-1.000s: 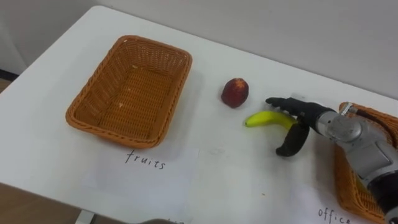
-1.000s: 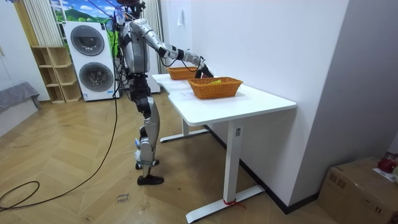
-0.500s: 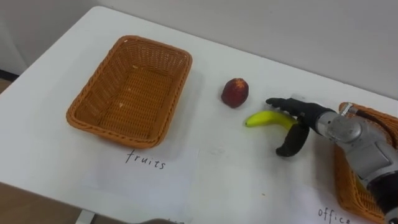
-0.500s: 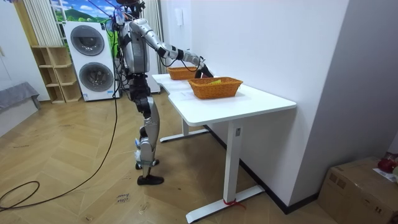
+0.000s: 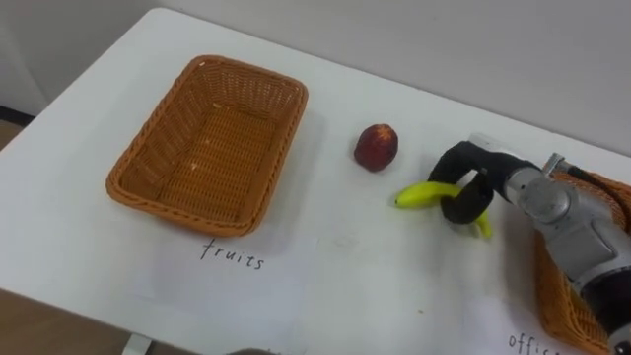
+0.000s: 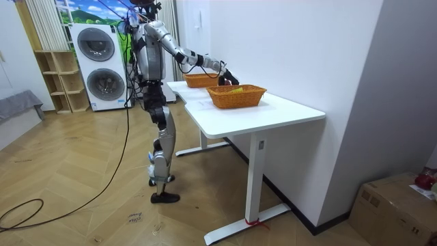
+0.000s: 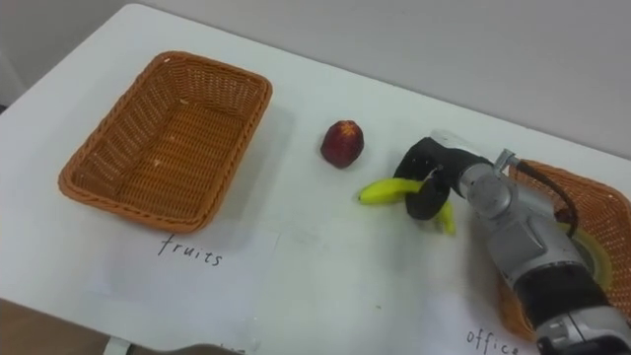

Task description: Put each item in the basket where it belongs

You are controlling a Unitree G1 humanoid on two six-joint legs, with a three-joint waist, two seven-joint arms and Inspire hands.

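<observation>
Right hand closing on the banana, mid-table.
The right hand (image 5: 469,184) has its fingers curled round the banana (image 5: 418,195) on the white table (image 5: 375,286). A red peach (image 5: 376,147) lies near at the banana's ten o'clock. The fruit basket (image 5: 256,71) stands well apart at nine o'clock, nothing in it; the office basket (image 7: 567,177) sits at the hand's four o'clock.
</observation>
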